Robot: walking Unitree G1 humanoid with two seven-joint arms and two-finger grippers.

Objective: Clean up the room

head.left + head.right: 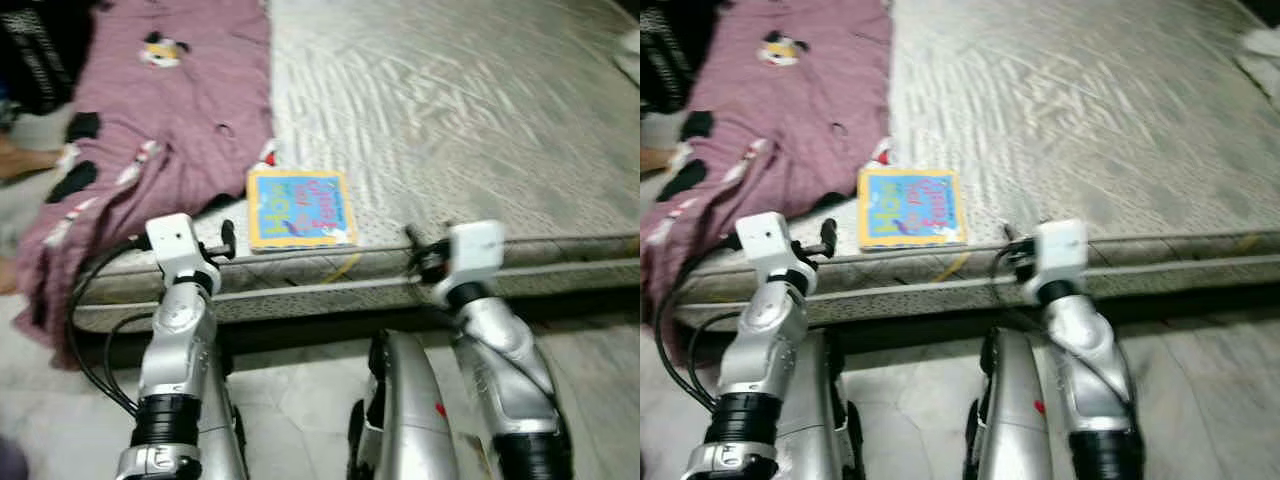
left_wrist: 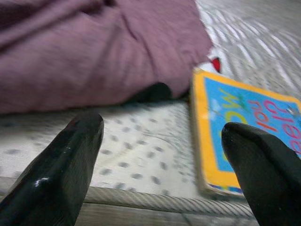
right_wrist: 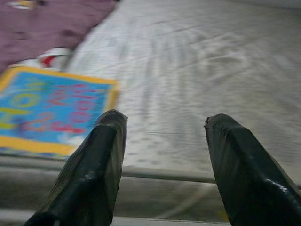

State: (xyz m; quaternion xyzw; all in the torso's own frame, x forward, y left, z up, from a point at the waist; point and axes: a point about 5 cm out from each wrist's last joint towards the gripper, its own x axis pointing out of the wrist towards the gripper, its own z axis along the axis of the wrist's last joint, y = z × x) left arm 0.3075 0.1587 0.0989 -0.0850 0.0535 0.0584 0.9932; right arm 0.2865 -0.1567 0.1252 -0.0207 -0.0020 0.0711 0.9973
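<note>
Your left gripper (image 2: 162, 160) and right gripper (image 3: 164, 155) hover at the mattress (image 1: 450, 110) edge, fingers apart, flanking the book (image 1: 299, 209); cover lettering too blurred to read.

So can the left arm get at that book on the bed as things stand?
Probably yes. The book lies flat near the mattress edge, just ahead of the open left gripper, with nothing between them; the purple blanket sits beside it, not over it.
</note>
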